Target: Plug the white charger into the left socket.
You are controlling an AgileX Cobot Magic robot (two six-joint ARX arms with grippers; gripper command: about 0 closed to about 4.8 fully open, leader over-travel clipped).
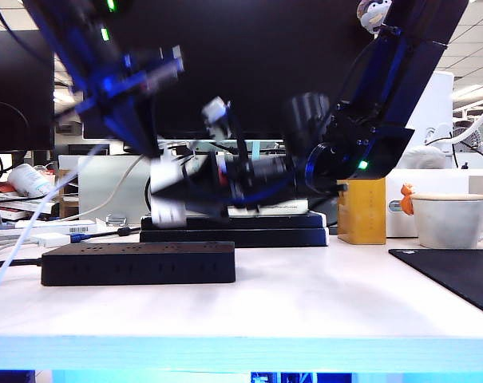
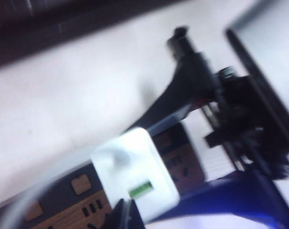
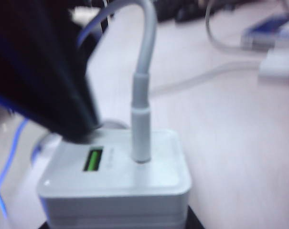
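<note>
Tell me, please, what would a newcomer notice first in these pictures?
The white charger with its thin white cable fills the right wrist view, gripped by the right gripper above the black power strip on the table's left. The left gripper, shut and empty, hangs just above. At far right stands a white mug beside a yellow block.

I see a white desk [image 1: 305, 299] carrying a black power strip [image 1: 137, 263] at near left, a black mat [image 1: 457, 279] at right, a white mug [image 1: 450, 219] and a yellow block [image 1: 362, 211] farther back.
</note>
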